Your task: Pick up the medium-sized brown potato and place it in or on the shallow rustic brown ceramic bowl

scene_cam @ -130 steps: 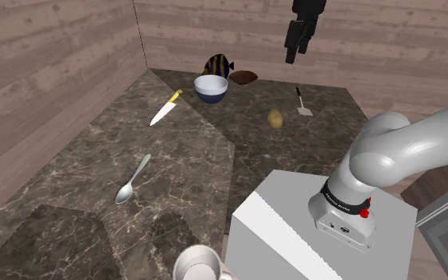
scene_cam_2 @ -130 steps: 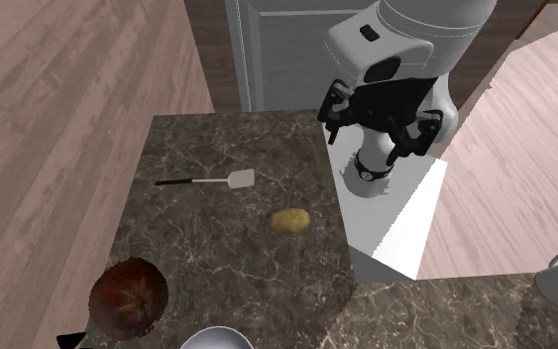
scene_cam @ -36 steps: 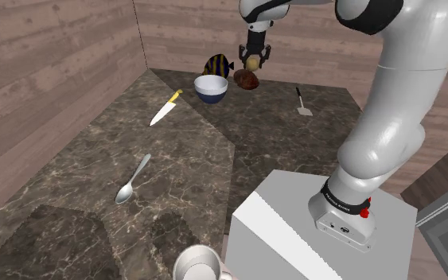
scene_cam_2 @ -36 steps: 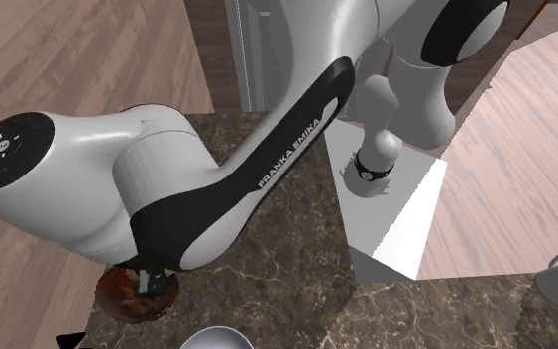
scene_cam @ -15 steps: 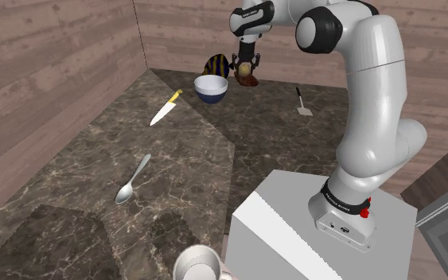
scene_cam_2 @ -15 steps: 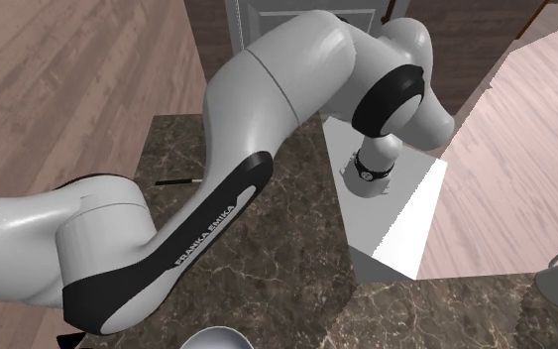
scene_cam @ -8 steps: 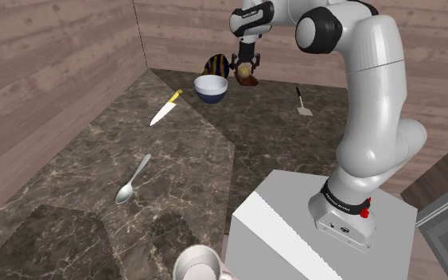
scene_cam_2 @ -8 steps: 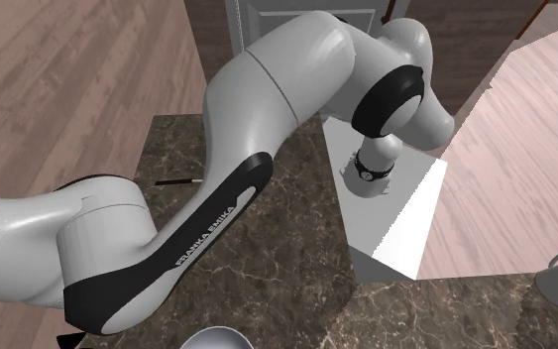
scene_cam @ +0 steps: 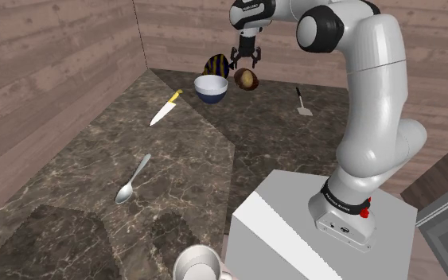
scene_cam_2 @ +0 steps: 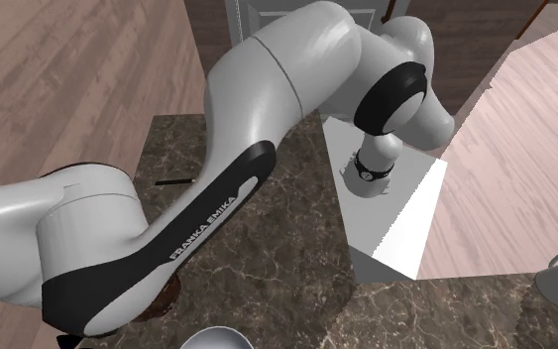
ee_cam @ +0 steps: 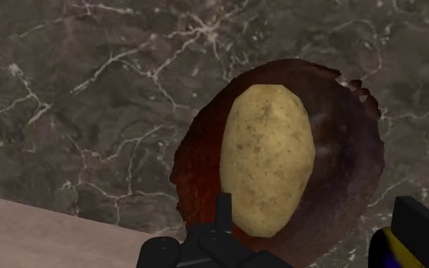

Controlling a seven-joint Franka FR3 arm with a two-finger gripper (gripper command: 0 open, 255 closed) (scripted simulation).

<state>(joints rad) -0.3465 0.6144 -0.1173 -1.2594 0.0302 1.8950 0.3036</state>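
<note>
- Your fingers (ee_cam: 426,228) stand wide apart, gripping nothing, just above the bowl (ee_cam: 357,152).
- The potato (ee_cam: 267,160) lies lengthwise in that shallow brown bowl, below and between the fingers.
- All round the bowl you've got dark marble worktop (ee_cam: 91,76), veined white.
- Beyond the fingers, wood-plank walls (scene_cam: 55,56) meet in a corner.

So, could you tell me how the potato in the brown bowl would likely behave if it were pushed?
The potato is a smooth oval, so it would probably roll about its long axis. It looks solid, so likely stiff, not fragile. The brown bowl is shallow, so a firm push might tip it out.
</note>
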